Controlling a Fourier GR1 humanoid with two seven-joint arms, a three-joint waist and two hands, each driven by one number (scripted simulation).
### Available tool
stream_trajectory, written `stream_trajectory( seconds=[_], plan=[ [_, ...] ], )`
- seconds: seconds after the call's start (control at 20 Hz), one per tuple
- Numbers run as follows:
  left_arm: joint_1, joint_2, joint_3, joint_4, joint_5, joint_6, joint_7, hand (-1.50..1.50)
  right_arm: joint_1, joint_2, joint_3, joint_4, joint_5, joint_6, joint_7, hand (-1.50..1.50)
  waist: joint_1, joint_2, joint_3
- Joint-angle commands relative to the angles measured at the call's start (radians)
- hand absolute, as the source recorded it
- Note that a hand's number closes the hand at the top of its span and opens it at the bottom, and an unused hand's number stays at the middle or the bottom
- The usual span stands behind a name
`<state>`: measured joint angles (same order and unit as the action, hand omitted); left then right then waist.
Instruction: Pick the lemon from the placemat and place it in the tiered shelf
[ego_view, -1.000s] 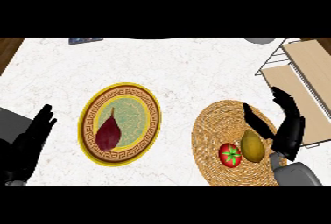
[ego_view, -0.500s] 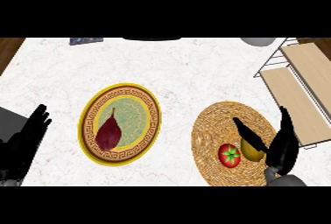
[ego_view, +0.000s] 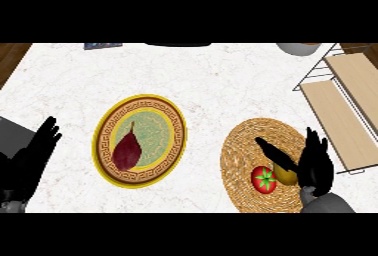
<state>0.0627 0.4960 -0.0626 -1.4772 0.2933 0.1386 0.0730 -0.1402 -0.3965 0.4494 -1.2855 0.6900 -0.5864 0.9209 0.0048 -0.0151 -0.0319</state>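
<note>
Head view looks steeply down on a pale marbled bench (ego_view: 199, 75). At the lower right of the frame lies a round woven placemat (ego_view: 247, 142), and on it sit a red tomato (ego_view: 263, 180) with a green stem and, touching it on its right, the yellowish lemon (ego_view: 285, 175). The right hand (ego_view: 314, 162) comes in from the lower right edge and stands over the lemon, thumb stretched out to the upper left above the fruit and fingers pointing up along its right side, so the lemon lies in the gap between them; the fingers are spread apart and not clamped on it, though whether they touch the fruit cannot be told. Along the right edge of the frame stands the tiered shelf (ego_view: 347, 107), with light wooden boards in a thin wire frame, just beside the placemat. Left of centre is a plate (ego_view: 173, 122) with a yellow patterned rim, carrying a dark red pear-shaped vegetable (ego_view: 127, 150). The left hand (ego_view: 33, 157) rests at the left edge, fingers straight and pointing up, well apart from the plate. A grey bowl (ego_view: 299, 48) shows partly at the top right.
</note>
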Motion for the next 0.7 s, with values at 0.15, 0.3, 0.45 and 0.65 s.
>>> stream_trajectory(
  seconds=[0.15, 0.3, 0.45, 0.65],
  plan=[
    [-0.003, -0.003, 0.0, 0.014, 0.004, -0.017, -0.006, 0.0, -0.116, -0.03, 0.078, -0.071, 0.067, 0.423, 0.389, -1.5, 0.003, 0.003, 0.02],
    [-0.019, 0.004, 0.013, 0.024, -0.001, -0.004, 0.017, 0.0, -0.147, -0.054, 0.073, -0.175, 0.053, 0.56, 0.483, -1.5, -0.017, 0.003, 0.024],
    [0.008, 0.005, 0.016, 0.029, 0.009, -0.041, -0.017, 0.0, -0.144, -0.026, 0.089, -0.235, 0.061, 0.629, 0.564, -1.5, -0.013, 0.004, 0.026],
    [-0.021, -0.027, 0.011, 0.036, 0.001, -0.005, 0.013, 0.0, -0.113, -0.006, 0.058, -0.269, 0.064, 0.683, 0.566, -1.5, -0.026, 0.007, 0.028]
  ],
)
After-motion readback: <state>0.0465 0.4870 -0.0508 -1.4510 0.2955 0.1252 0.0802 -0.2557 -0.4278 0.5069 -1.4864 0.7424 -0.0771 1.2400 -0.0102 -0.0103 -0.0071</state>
